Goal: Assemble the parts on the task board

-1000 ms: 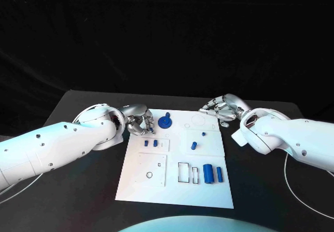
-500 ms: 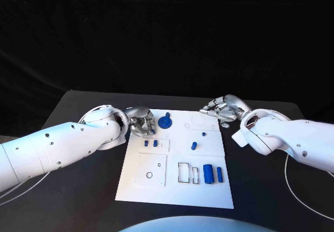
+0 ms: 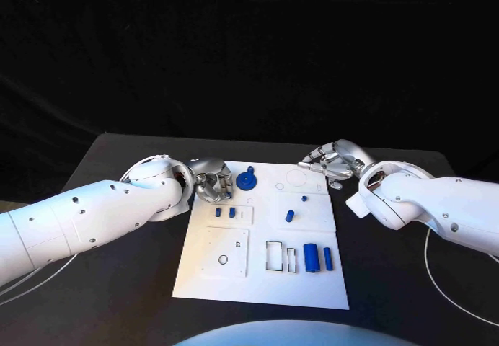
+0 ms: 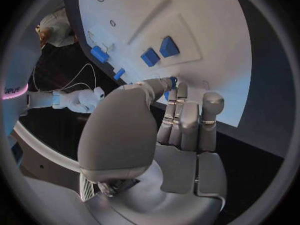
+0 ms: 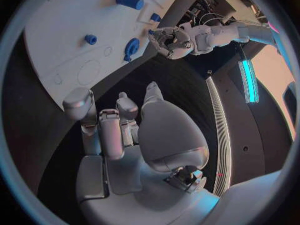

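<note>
**Two hands at the far corners of the task board**

While the white task board [image 3: 223, 285] lies in the middle of the black table [image 3: 115, 303], the left hand [image 3: 211, 180] sits at the board's far left corner, pinching a small blue part [image 4: 172, 81] between thumb and finger. On the board, a blue round piece [image 3: 246, 181] stands just beside that hand, and two blue cylinders [image 3: 318, 257] lie toward its near right side. At the board's far right corner, the right hand [image 3: 331, 163] curls inward, grasping nothing.
</note>
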Available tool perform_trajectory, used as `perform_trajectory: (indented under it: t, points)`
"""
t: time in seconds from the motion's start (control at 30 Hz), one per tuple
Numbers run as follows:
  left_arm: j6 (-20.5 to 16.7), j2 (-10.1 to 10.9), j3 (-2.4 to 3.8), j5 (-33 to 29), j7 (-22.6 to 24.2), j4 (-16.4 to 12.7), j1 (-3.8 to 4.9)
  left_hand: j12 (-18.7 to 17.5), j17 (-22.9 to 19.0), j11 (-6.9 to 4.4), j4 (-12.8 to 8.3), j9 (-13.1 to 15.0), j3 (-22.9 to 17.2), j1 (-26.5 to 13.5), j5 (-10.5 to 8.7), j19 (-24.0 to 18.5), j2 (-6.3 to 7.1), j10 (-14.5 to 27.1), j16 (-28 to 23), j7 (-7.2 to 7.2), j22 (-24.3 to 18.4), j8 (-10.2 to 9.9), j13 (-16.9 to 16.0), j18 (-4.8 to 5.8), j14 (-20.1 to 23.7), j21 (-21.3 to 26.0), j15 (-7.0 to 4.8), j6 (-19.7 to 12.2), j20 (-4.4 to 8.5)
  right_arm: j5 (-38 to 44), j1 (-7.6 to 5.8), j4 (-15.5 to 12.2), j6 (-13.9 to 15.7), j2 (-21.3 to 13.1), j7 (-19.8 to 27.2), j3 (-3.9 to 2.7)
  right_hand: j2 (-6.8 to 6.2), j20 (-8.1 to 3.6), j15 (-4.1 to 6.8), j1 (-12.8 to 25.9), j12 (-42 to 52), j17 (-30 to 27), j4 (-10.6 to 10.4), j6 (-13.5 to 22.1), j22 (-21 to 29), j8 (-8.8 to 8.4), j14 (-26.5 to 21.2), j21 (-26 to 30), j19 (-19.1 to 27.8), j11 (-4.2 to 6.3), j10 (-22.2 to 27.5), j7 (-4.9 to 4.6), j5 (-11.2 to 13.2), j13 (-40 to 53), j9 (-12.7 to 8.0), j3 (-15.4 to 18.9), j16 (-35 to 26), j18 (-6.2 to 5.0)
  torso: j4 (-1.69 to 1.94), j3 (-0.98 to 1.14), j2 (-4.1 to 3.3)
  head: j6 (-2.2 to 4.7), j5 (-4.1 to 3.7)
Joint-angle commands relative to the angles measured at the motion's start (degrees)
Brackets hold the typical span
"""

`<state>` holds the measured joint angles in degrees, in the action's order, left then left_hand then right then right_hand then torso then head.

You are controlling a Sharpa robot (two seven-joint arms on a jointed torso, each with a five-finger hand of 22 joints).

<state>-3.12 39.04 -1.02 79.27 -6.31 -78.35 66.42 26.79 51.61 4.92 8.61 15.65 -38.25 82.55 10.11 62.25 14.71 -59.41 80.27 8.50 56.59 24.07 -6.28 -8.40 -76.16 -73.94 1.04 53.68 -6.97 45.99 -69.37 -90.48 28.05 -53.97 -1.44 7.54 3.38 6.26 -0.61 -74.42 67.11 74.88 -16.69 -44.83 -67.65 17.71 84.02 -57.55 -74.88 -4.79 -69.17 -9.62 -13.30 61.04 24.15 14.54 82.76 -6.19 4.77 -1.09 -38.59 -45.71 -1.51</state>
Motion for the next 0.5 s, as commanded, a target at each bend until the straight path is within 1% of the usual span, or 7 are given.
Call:
perform_trajectory:
  t: [0.03, 0.27, 0.5]
  points:
    - [1.69, -0.25, -0.08, 0.37, 0.01, -0.01, -0.03, -0.27, -0.10, -0.01, -0.01, 0.07, 0.30, -0.26, -0.27, 0.04, 0.01, -0.42, 0.21, -0.01, -0.06, -0.23, -0.01, 0.61, -0.29, 0.22, 0.07, 0.50, -0.24, 0.45, 0.05, -0.03, -0.49, 0.04, 0.45, 0.00, 0.41, 0.07, 0.23, 0.05, 0.21, 0.05, -0.01, 0.47, -0.05, 0.05, 2.21, 0.14, -0.35, 0.06, -0.03, 0.05, -0.16, 0.05, -0.05, 0.21, -0.11, -0.61, -0.06, -0.01, 0.02, -0.09, 0.01]
    - [1.98, -0.29, -0.13, 0.35, 0.04, -0.04, -0.03, -0.33, -0.22, -0.07, -0.08, 0.12, 0.31, -0.12, -0.29, 0.06, -0.07, -0.58, 0.19, -0.07, -0.07, -0.22, -0.05, 0.62, -0.26, 0.24, 0.02, 0.63, -0.22, 0.45, 0.06, -0.02, -0.46, 0.03, 0.44, 0.00, 0.41, 0.07, 0.23, 0.05, 0.21, 0.05, -0.01, 0.47, -0.05, 0.05, 2.21, 0.14, -0.35, 0.06, -0.03, 0.05, -0.16, 0.05, -0.05, 0.21, -0.11, -0.61, 0.00, 0.00, 0.03, -0.16, -0.05]
    - [2.07, -0.27, -0.14, 0.34, -0.12, -0.02, -0.03, -0.37, -0.18, -0.21, -0.19, 0.26, 0.41, 0.08, -0.32, 0.17, -0.25, -1.01, 0.24, -0.19, -0.01, -0.15, -0.17, 0.64, -0.31, 0.25, -0.09, 1.02, -0.17, 0.46, 0.06, -0.01, -0.42, 0.02, 0.45, 0.00, 0.41, 0.07, 0.23, 0.05, 0.21, 0.05, -0.01, 0.47, -0.05, 0.05, 2.21, 0.14, -0.35, 0.06, -0.03, 0.05, -0.16, 0.05, -0.05, 0.21, -0.11, -0.61, -0.02, 0.00, 0.02, -0.20, -0.07]
